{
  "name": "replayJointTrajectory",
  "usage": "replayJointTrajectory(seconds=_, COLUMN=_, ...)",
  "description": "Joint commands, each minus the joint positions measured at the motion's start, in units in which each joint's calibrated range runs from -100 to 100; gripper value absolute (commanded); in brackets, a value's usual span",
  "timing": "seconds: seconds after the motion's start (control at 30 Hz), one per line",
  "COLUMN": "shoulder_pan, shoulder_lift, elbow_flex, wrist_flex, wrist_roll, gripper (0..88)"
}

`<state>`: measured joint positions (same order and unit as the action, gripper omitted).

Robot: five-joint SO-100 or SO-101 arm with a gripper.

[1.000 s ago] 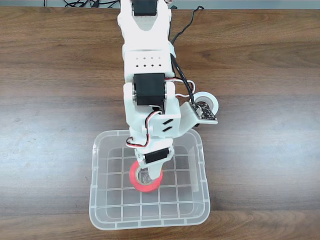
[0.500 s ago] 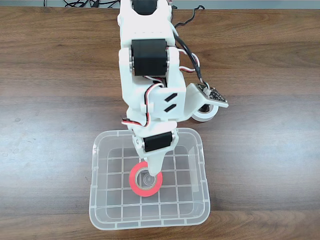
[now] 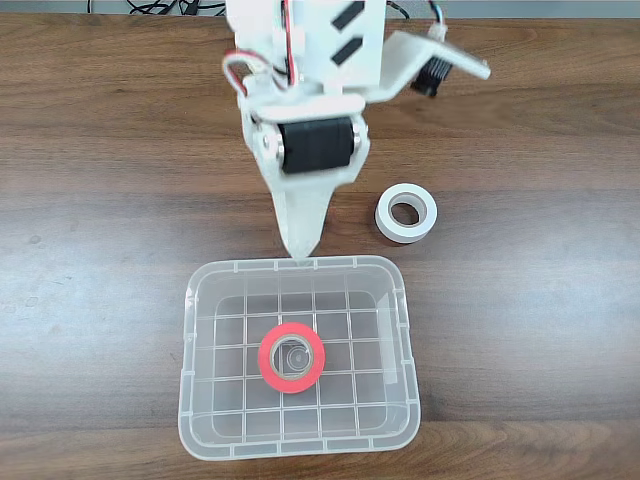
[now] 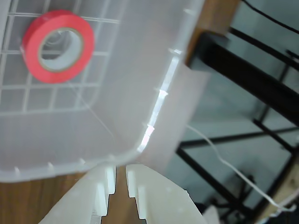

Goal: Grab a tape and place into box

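Pincer: nearly closed, empty, above bench just outside box far rim | tape: flat on box floor, centre | white roll: on bench beside box

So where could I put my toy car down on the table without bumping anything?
The wide bare wood left of the box and the arm is free, and so is the stretch right of the white tape. It is tight between the hand, the white tape and the box's far rim. Inside the box, the red tape sits mid-floor with bare grid around it.
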<state>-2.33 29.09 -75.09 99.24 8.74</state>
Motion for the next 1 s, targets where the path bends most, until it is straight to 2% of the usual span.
replayJointTrajectory(seconds=0.0, shoulder_pan=-1.0, shoulder_lift=-17.9, elbow_flex=5.9, wrist_flex=0.8, wrist_roll=0.0, gripper=1.9)
replayJointTrajectory(seconds=0.2, shoulder_pan=-6.4, shoulder_lift=-34.0, elbow_flex=20.9, wrist_flex=0.8, wrist_roll=-0.4, gripper=1.9)
replayJointTrajectory(seconds=0.4, shoulder_pan=-10.5, shoulder_lift=-49.7, elbow_flex=39.0, wrist_flex=0.8, wrist_roll=-3.1, gripper=1.7)
replayJointTrajectory(seconds=0.77, shoulder_pan=-10.3, shoulder_lift=-76.6, elbow_flex=76.8, wrist_flex=0.2, wrist_roll=-3.9, gripper=1.1)
replayJointTrajectory(seconds=0.97, shoulder_pan=-9.8, shoulder_lift=-94.3, elbow_flex=101.6, wrist_flex=-12.2, wrist_roll=-4.3, gripper=1.1)
